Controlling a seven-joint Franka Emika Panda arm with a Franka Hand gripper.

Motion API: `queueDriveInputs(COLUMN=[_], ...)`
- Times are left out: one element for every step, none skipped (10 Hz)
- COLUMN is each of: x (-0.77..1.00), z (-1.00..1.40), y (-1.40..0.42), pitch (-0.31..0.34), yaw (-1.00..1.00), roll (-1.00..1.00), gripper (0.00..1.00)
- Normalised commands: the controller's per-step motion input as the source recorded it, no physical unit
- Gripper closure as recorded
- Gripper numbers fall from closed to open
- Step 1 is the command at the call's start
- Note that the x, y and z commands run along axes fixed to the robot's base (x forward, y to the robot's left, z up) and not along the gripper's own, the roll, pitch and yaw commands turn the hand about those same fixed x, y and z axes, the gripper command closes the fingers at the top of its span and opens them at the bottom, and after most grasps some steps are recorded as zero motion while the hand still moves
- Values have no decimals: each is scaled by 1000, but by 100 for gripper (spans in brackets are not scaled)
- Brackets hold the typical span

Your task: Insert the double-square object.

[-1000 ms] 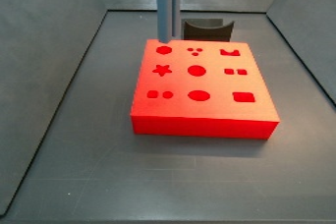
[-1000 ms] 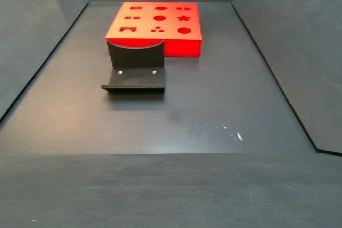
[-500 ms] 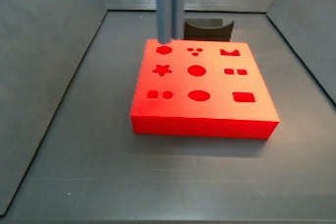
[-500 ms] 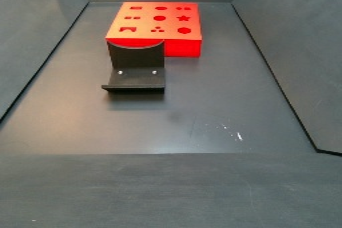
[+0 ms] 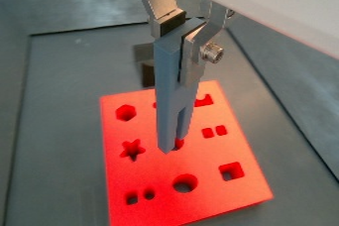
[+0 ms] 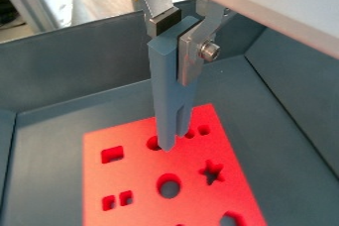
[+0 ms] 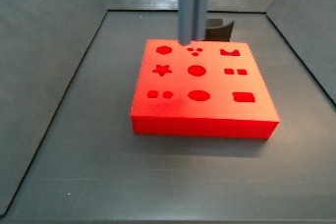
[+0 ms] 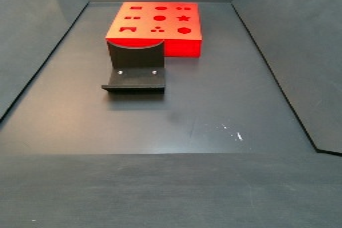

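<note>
The double-square object is a long grey-blue bar hanging upright. My gripper is shut on its upper end, with one silver finger flat on its side; both also show in a wrist view, the gripper and the bar. In a side view the bar comes down from the top edge and its lower end hangs above the far part of the red block, apart from it. The red block has several shaped cutouts in its top. The gripper itself is out of both side views.
The dark fixture stands on the floor right against one side of the red block; it also shows behind the block in a side view. Grey walls enclose the grey floor.
The bar has moved to the right across the far part of the red block in the side view, still upright and held. The block and fixture have not moved.
</note>
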Motion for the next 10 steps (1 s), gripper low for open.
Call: queueDriveInputs(x=[531, 514, 540, 589, 637, 669, 697, 797, 1000, 986], z=[-3, -40, -43, -43, 0, 0, 0, -83, -191, -309], y=[0, 0, 0, 0, 0, 0, 0, 0, 86, 140], pitch=[-3, -13, -13, -11, -10, -7, -1, -3, 0, 21], yaw=[-631, -651, -634, -594, -560, -537, -503, -409, -237, -211], roll=[123, 140, 140, 143, 117, 97, 109, 166, 103, 59], gripper=[100, 100, 100, 100, 100, 100, 100, 100, 100, 100])
